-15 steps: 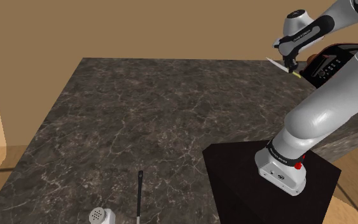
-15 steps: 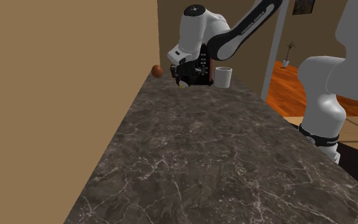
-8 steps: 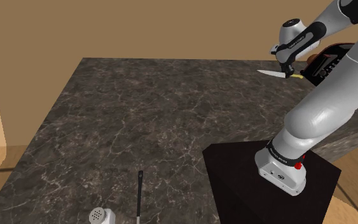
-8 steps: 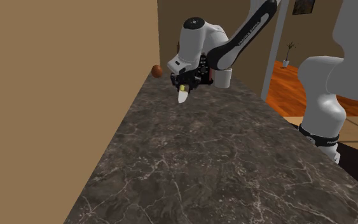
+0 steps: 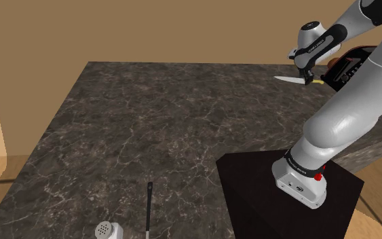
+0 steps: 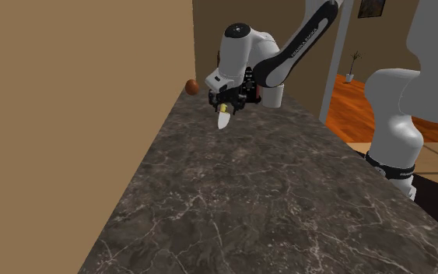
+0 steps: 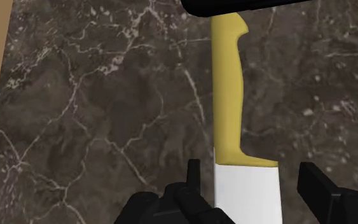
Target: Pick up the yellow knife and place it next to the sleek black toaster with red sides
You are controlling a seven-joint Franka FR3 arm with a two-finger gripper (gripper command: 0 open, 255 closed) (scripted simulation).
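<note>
We see 1 dark, white-veined marble-look countertop across most of the shoulder view, w/ a tan wall behind. Next in size is 1 white arm w/ dark joints, rising from 1 black box stand and reaching to the counter's far corner. There sits 1 black toaster w/ a reddish side.

The 1 black gripper hangs over the stone just beside it. Its 2 fingers are spread, one each side of the blade, w/ a strip of stone showing b/w each finger and the blade, so nothing is pinched.

The 1 knife, yellow handle and white blade, runs lengthwise under the hand. In the shoulder view it's just beside the toaster, blade toward that view's left. Whether it rests flat on the stone we can't tell.

Smaller bits:
- 1 white mug behind the arm
- 1 thin black utensil at the near edge, well apart from the knife
- 1 pale shaker near that utensil
- 1 red-brown ball by the wall
</note>
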